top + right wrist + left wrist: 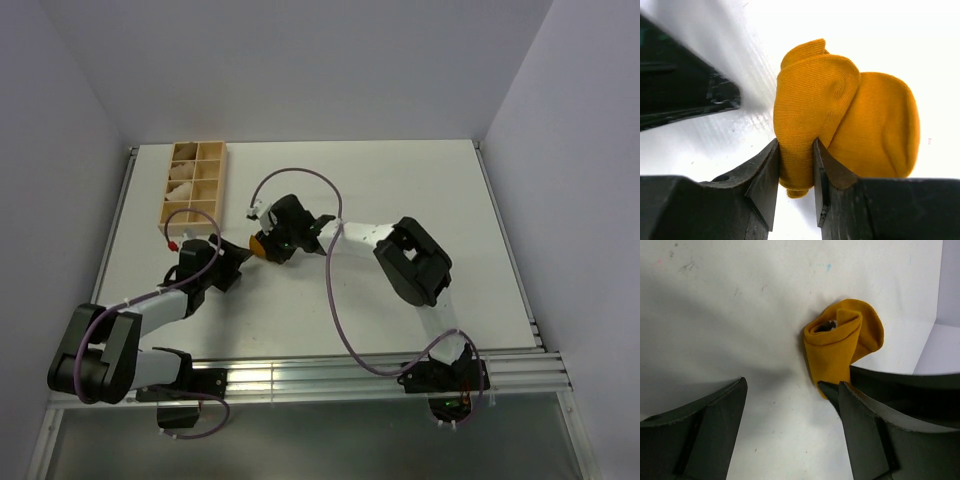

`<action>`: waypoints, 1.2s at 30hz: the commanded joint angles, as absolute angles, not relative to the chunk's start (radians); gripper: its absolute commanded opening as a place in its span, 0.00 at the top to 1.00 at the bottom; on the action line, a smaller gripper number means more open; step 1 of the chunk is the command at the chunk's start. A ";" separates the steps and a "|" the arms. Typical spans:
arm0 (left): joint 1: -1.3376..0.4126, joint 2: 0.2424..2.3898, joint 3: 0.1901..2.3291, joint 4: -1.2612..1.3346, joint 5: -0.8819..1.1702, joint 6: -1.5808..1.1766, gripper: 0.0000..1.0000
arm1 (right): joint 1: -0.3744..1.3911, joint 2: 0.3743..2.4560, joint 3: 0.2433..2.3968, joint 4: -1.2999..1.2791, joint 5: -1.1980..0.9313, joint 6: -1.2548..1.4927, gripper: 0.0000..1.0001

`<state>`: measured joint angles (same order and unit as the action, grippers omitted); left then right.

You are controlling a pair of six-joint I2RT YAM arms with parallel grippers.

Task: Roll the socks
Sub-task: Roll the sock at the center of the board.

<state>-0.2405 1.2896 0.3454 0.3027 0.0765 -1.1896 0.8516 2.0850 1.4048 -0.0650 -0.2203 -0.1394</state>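
The socks [840, 110] form a mustard-orange rolled bundle on the white table; the cuff shows. My right gripper [796, 150] is shut on a fold of the bundle, one finger [765, 175] on each side of the fabric. In the left wrist view the socks [840, 340] lie ahead and to the right of my left gripper [792, 385], which stands open over bare table, apart from the fabric. Seen from above, the socks [259, 244] sit between the left gripper [240, 256] and the right gripper [270, 246].
A wooden compartment box [224, 180] stands at the back left, with pale cream rolled bundles [182, 180] in some cells. The right arm's purple cable [330, 290] loops over the table's middle. The two gripper heads are close together.
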 commanded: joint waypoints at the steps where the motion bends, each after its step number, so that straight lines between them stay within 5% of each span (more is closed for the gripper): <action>1: -0.238 1.252 0.314 0.333 0.055 -1.169 0.20 | 0.818 2.161 1.480 -0.317 -0.492 -0.078 1.00; 18: -0.250 1.387 0.333 0.457 0.129 -1.135 0.34 | 0.710 2.330 1.595 -0.341 -0.859 0.090 1.00; 29: -0.295 1.416 0.331 0.446 0.095 -1.144 0.38 | 0.690 2.390 1.637 -0.336 -0.925 0.187 1.00; 36: -0.296 1.454 0.344 0.436 0.077 -1.134 0.50 | 0.684 2.395 1.629 -0.316 -0.928 0.219 1.00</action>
<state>-0.2890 1.4178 0.3313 0.4816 0.1062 -1.1641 0.6792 2.3405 1.6497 -0.2405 -0.9726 0.2001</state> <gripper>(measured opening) 0.520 0.356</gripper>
